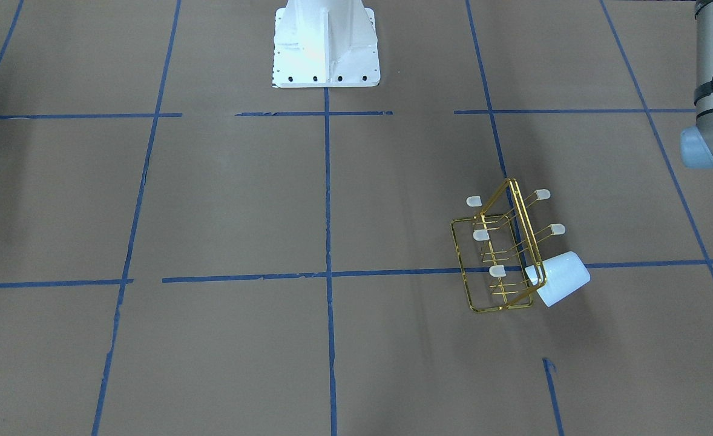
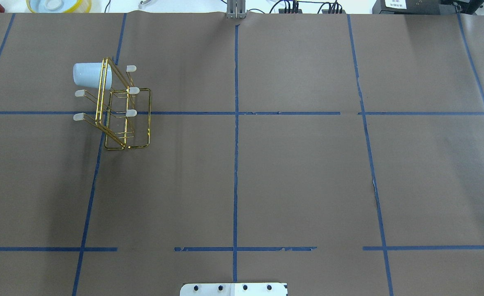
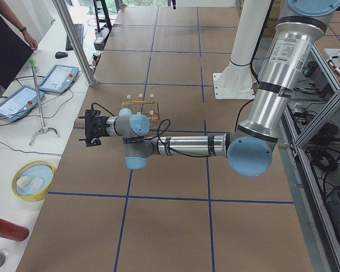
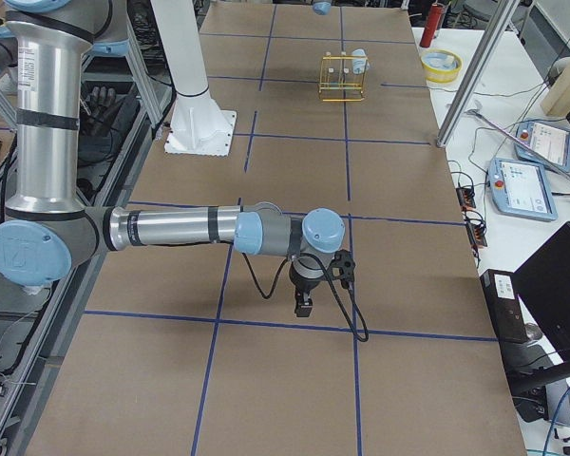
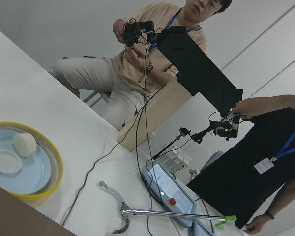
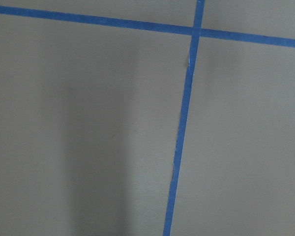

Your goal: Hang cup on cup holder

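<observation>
End effectors: the left end effector (image 3: 88,129) hung level near the operators' edge of the bench (image 2: 291,172), apart from the rack. The right end effector (image 4: 304,304) pointed down over bare bench at the other end. Both showed only in the side views, and their jaws stood wide apart.
Cup: the cup (image 1: 561,278) sat over 1 end prong of the cup holder (image 2: 100,96), mouth toward the frame and closed end pointing outward. This was the prong farthest from the robot's base, on the robot's left half of the bench.
Cup holder: it stood upright on its rectangular base, with 5 of its 6 white caps bare.
Progress: judged complete, as only the prong touched the cup.
Handling: probably very light, thin-walled plastic — stiff enough for a gentle pinch, but liable to flex under a hard one. The taper could let it slip toward its narrow end.
Hold: across the side wall near mid-height, squeezing lightly.
Risk: the wire rack looked light too — a nudge might shift or tip it.
</observation>
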